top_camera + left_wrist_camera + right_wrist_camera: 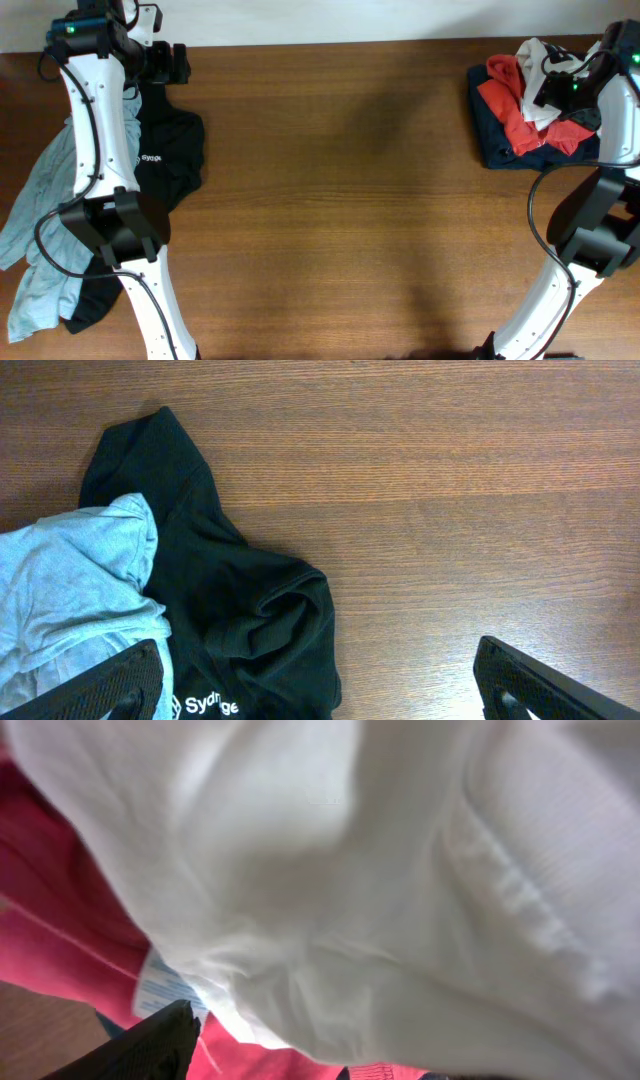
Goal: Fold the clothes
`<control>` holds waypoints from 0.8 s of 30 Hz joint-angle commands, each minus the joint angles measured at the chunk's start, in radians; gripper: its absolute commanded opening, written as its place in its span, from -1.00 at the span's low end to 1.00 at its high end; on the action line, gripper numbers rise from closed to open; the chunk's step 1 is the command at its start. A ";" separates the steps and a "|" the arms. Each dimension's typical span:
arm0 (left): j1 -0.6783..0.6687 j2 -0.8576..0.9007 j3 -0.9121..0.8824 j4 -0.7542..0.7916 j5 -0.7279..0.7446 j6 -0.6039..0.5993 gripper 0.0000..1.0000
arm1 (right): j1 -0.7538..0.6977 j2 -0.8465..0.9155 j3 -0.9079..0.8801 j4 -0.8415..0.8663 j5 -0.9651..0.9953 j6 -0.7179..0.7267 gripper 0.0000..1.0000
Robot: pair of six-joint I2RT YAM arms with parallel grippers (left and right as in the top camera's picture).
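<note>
The clothes lie in two heaps. At the left, a black shirt (172, 150) with a small white logo (208, 707) lies crumpled, and a pale grey-blue shirt (45, 225) overlaps its left side (70, 585). My left gripper (168, 62) hovers above the black shirt's far end, open with nothing between its fingers (110, 682). At the far right, white cloth (360, 870) and red cloth (520, 115) sit on a folded navy garment (492, 140). My right gripper (550, 88) is down in this heap. One finger (150, 1048) stands wide out; white cloth hides the other.
Bare brown wooden table (350, 200) stretches between the two heaps. The grey-blue shirt hangs toward the table's left edge (20, 300). Both arm bases stand at the front, left (115, 230) and right (590, 235).
</note>
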 commanded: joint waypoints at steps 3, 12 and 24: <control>-0.004 -0.035 -0.005 0.002 0.003 -0.010 0.98 | 0.003 -0.032 0.002 0.016 -0.005 -0.013 0.62; -0.009 -0.035 -0.005 -0.001 0.003 -0.010 0.98 | 0.004 -0.016 -0.006 0.040 -0.006 -0.012 0.54; -0.027 -0.035 -0.005 0.003 0.003 -0.009 0.98 | 0.008 0.019 -0.053 0.082 -0.005 -0.005 0.39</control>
